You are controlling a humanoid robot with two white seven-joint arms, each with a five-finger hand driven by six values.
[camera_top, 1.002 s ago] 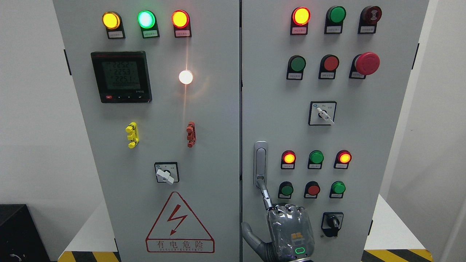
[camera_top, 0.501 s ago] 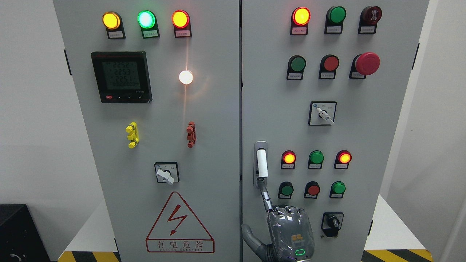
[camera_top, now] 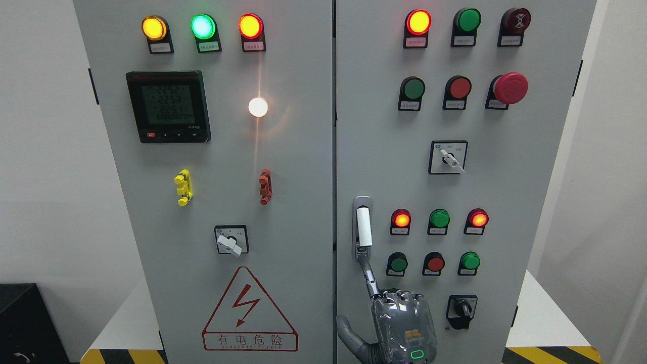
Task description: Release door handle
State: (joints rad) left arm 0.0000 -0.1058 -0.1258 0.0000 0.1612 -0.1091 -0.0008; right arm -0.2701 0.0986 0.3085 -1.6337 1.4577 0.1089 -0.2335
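Reaching up from the bottom edge of the head view, just right of the middle, the right hand has one finger stretched straight to the lower end of the door handle, its tip at the small button-like part at the handle's foot; its other fingers are curled into the palm and the thumb sticks out low on the left, so nothing is gripped, only touched with a single fingertip. The handle sits low on the left edge of the right cabinet door, beside the seam between the two doors, and its white lever appears popped out of the grey recess. To its right stand rows of lit red and green indicator lamps. Judging by this, the latch looks sprung and the letting-go is the step in hand. The next move calls for drawing the fingertip straight back and down, clear of the lever, without brushing the nearby pushbuttons.
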